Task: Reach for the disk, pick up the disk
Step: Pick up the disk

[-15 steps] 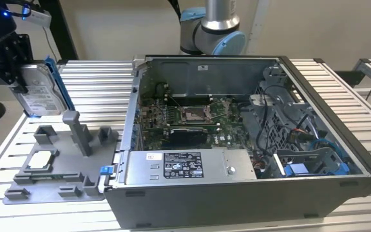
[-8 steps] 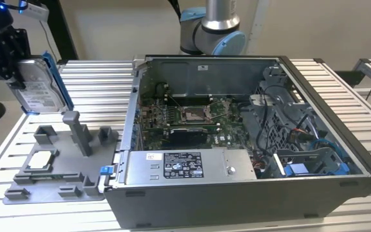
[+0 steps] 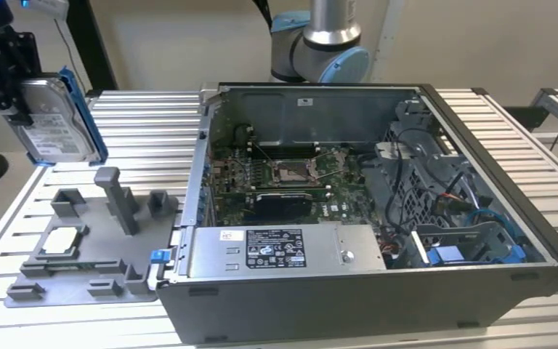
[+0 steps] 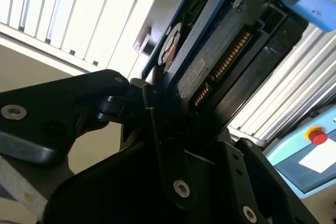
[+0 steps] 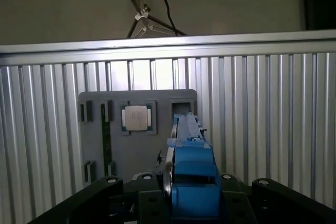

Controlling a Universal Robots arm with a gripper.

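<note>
Because the gripper (image 4: 173,103) is clamped hard on the disk (image 4: 220,51), you can treat the reach as over. The second wrist view shows the black fingers (image 4: 152,111) pressing its flat faces near one end, with the connector edge and the blue bracket (image 4: 310,1) jutting out past the fingertips.

In my judgement the pick-up itself is at or close to complete. In the exterior view the disk hangs upright from the gripper, label side showing, and nothing touches it from beneath. It is clear of the slatted table (image 3: 143,116) and carried by the fingers alone.

Straight out past the disk's free end, in the first wrist view, you look down on the grey fixture (image 5: 105,156). It is well apart from the gripper. Its small white-topped square part (image 5: 136,117) sits in a pocket just to one side of the line the disk points along. The fixture's upright posts (image 3: 116,196) are the nearest things the disk could catch on, so any descent from here calls for a straight, square line.

Beside the fixture, to its right in the exterior view, stands the computer case (image 3: 357,305) with its side panel off and its board and cabling exposed.

Whatever you command from here, I would say it calls for the same firm clamp and smooth motion. The fingers grip only one end, so the long overhang can lever the disk out of the pads if you jerk or swing it.
</note>
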